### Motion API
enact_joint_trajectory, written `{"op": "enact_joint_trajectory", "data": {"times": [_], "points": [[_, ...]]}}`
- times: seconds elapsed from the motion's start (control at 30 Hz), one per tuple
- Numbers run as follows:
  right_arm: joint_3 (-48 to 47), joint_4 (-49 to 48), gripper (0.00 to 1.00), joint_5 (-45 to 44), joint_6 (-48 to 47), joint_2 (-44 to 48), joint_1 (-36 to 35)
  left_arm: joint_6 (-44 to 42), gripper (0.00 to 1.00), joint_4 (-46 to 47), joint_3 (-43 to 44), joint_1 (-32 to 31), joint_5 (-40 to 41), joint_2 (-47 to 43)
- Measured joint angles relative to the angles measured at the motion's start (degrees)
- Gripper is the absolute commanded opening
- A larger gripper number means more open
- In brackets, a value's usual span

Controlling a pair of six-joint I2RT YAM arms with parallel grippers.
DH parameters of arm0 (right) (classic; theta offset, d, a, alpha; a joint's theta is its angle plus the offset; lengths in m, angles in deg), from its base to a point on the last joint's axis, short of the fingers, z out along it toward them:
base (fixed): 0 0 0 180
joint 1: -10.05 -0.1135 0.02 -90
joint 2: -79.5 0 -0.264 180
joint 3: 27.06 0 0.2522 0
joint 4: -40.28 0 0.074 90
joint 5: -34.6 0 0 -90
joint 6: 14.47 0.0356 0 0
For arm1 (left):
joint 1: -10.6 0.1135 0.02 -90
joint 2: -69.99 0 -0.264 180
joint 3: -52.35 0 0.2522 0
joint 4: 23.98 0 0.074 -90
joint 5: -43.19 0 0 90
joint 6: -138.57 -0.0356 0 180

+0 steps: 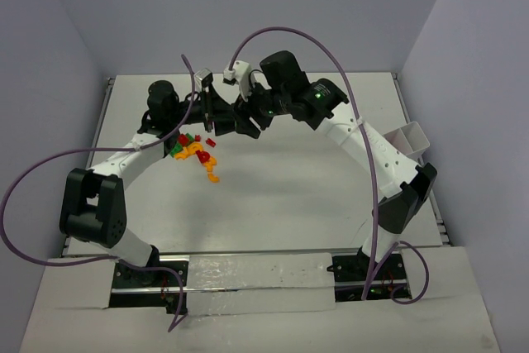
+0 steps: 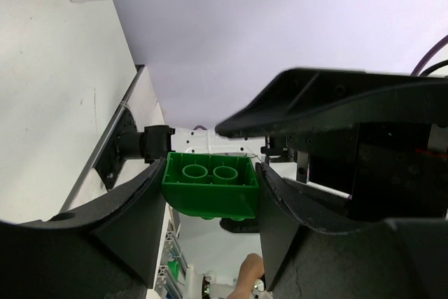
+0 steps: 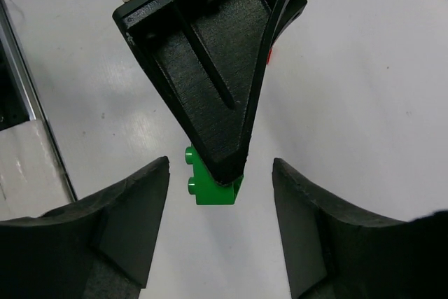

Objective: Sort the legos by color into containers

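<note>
Left wrist view shows the left claw closed on a green lego. Both pads touch its ends, so its longer side runs from finger to finger. In the top external view this grip sits just beyond the loose pile of legos on the worktop, where the two arms meet tip to tip. From the right wrist, the right claw stands open with the green lego in the gap between its fingers, touching neither. The studs face the finger at the picture's left, and the left claw's finger covers the lego's upper right part. Closing would likely pinch the stud face against the underside. The container sits far right beside the right arm, so that arm looks the nearer carrier.
</note>
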Motion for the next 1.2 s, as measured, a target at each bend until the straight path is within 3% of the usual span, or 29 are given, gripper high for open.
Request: {"op": "enact_joint_trajectory", "data": {"times": [0.13, 0.27, 0.3, 0.33, 0.37, 0.43, 0.47, 0.5, 0.67, 0.77, 0.93, 1.07, 1.2], "points": [[0.00, -0.04, 0.39, -0.12, -0.31, -0.02, -0.11, 0.60, 0.06, 0.49, 0.00, 0.00, 0.00, 0.00], [0.21, -0.12, 0.25, 0.18, -0.15, -0.02, -0.13, 1.13, 0.19, 1.56, -0.34, 0.07, 0.12, 0.00], [0.25, -0.08, 0.13, 0.31, 0.07, -0.02, -0.13, 1.18, 0.29, 1.97, -0.49, 0.08, 0.11, 0.00], [0.30, -0.05, 0.12, 0.38, 0.01, -0.02, -0.13, 1.36, 0.39, 2.26, -0.67, 0.07, 0.19, 0.00], [0.43, -0.07, 0.05, 0.38, -0.05, -0.02, -0.13, 1.46, 0.52, 2.52, -0.84, 0.07, 0.17, 0.00], [0.72, -0.21, 0.00, 0.33, -0.08, 0.05, -0.13, 1.50, 0.73, 3.01, -1.08, 0.10, 0.17, 0.00], [1.00, -0.42, 0.00, 0.31, -0.10, 0.18, -0.13, 1.32, 0.93, 3.02, -1.18, 0.23, 0.12, 0.00], [1.22, -0.90, 0.00, -0.09, -0.18, 0.27, -0.08, 1.69, 0.99, 2.89, -1.27, 0.36, -0.04, 0.00], [5.01, -1.15, 0.00, -0.26, -0.21, 2.01, 2.38, -1.33, 0.99, -0.55, -0.75, 3.96, -0.09, -0.02], [9.84, -1.22, 0.00, -0.28, -0.55, 5.15, 8.41, -11.12, 0.99, -12.47, 3.89, 9.34, 2.40, -0.02], [19.62, -0.86, 0.00, -1.99, -3.53, 13.64, 27.71, -37.53, 0.99, -35.02, 16.27, 11.48, 16.65, -1.64], [24.66, 1.37, 0.00, -3.89, -9.15, 18.80, 46.56, -53.04, 0.99, -43.58, 17.06, 6.29, 29.80, -6.86], [25.58, 3.81, 0.00, -5.20, -14.86, 18.70, 60.77, -63.12, 0.99, -48.04, 17.05, 2.78, 36.71, -8.86]]}}
